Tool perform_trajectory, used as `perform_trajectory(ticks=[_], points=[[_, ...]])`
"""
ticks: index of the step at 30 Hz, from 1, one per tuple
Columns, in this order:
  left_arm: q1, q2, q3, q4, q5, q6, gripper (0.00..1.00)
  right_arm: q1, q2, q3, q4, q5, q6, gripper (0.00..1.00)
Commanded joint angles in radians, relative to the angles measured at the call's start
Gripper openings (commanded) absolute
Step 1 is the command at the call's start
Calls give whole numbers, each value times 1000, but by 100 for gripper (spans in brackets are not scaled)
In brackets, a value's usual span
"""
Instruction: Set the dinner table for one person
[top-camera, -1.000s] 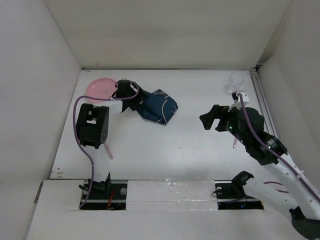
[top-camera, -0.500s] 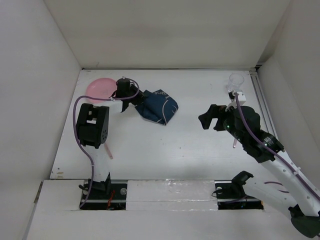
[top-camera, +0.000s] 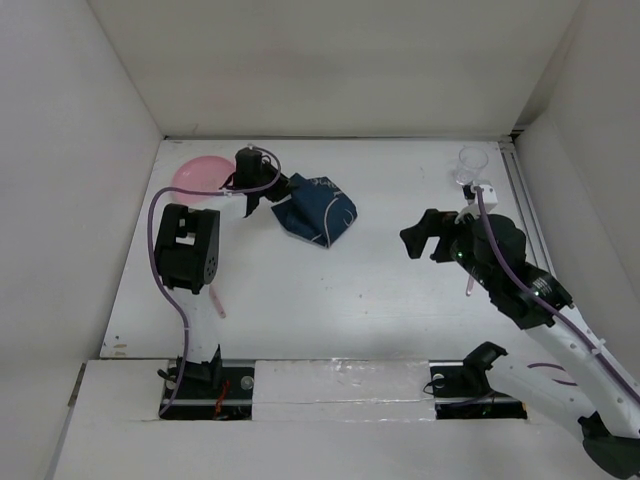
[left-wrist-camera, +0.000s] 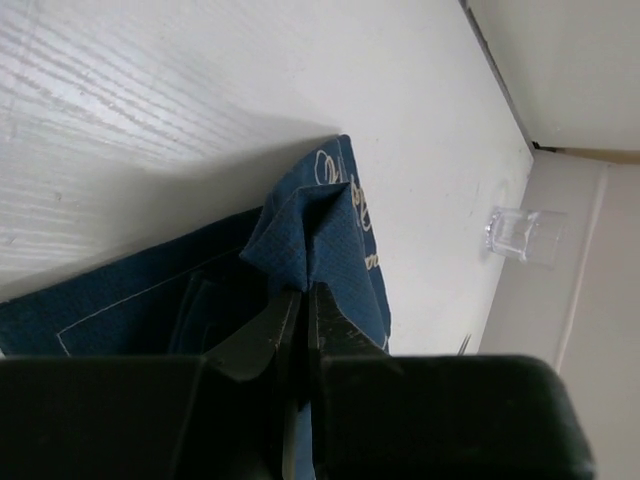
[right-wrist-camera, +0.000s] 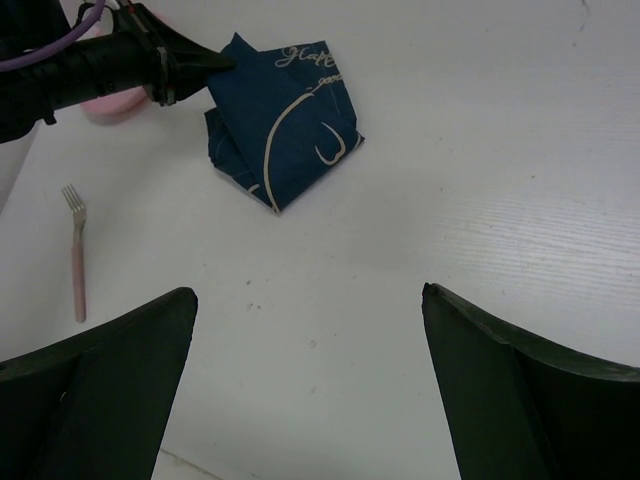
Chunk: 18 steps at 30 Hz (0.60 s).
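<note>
Left fingers (left-wrist-camera: 300, 312): I'm pinching a raised fold of the blue placemat (top-camera: 318, 212), upper left of the frame.
Right fingers (top-camera: 418, 235): I'm spreading them wide, gripping nothing.
Surface (top-camera: 350, 290): lying beneath both.

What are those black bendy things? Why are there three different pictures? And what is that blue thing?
Those are two robot arms, bolted at the near edge of a white dinner table. One picture looks down on everything from above. The other two come from little cameras on each arm's wrist, so you see each arm's pinching tool up close. The left tool is shut on a crumpled dark-blue placemat with white drawings on it. The right tool is open and holds nothing. Also on the table are a pink plate, a clear glass and a pink fork.
</note>
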Motion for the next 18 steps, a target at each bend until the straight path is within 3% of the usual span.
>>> perform_trajectory(ticks=[1,9,18], points=[[4,-12,86,13,8,17,0,11,-25,4,33,17,-12,100],[-18,-21,173,13,83,47,0,11,-48,4,33,17,6,100],[-194,-88,104,165,148,122,0,11,-59,-17,33,17,26,100]])
